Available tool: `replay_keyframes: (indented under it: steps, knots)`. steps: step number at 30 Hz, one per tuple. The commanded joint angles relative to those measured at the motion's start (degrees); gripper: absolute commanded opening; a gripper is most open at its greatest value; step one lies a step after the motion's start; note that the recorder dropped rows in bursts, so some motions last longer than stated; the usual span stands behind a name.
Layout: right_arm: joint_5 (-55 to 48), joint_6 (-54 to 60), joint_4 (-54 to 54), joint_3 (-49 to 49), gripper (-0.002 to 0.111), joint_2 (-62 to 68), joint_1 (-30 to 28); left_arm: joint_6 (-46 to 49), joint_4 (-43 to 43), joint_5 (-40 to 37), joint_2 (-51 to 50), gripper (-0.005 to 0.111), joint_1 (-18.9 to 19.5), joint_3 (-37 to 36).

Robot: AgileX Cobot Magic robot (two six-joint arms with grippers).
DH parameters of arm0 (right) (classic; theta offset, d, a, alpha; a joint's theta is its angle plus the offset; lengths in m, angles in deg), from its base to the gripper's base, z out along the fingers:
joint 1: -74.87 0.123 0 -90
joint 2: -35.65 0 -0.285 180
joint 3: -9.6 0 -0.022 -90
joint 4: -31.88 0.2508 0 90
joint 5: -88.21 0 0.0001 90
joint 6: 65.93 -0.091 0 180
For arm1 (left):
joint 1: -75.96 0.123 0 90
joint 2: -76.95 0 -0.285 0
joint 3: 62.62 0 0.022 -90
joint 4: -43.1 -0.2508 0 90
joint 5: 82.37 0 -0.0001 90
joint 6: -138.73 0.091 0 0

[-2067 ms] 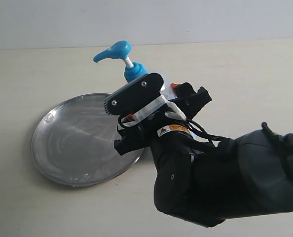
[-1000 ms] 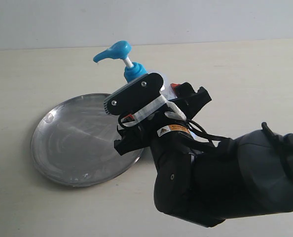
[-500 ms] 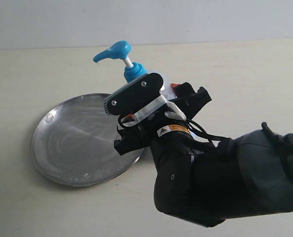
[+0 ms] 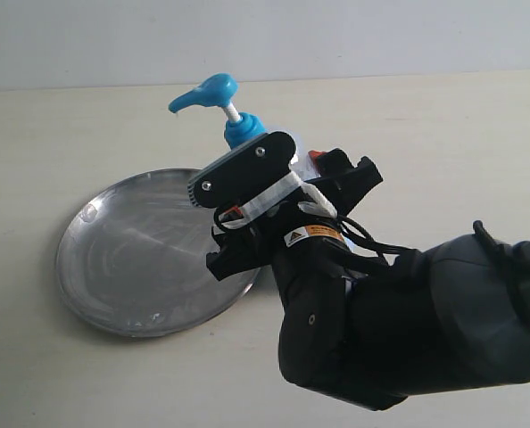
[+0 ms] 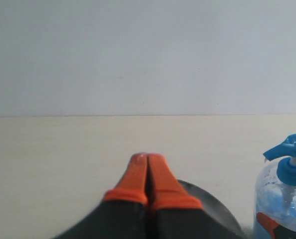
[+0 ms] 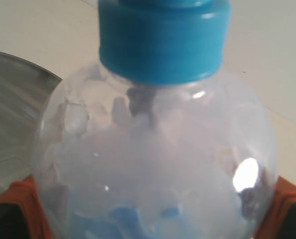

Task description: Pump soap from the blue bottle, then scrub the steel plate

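Standing gripped inside right pincer (image 6: 153,211), blue bottle (image 4: 243,132); steel plate (image 4: 131,259) beside

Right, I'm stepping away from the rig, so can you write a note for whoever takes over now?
Left gripper: shut, empty.
Right gripper: closed on the tall clear bottle with the blue pump head, which stands upright beside the round steel plate.
Done: bottle gripped. Its pump head is up; pale blue soap shows inside the bottle, none seen on the plate.
To do: pump soap, scrub plate.
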Motion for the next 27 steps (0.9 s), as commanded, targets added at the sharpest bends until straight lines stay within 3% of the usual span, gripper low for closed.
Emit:
replay_keyframes:
  steps: [1,27]
  knots:
    - [3.8,0.4,-2.6,0.8,0.000,-0.5,0.1,0.1,-0.2,0.2,-2.8,0.000,-1.6,2.9]
    - [3.3,0.7,-2.4,0.8,0.000,-0.5,0.1,0.1,-0.2,0.2,-3.3,0.000,-1.6,3.5]
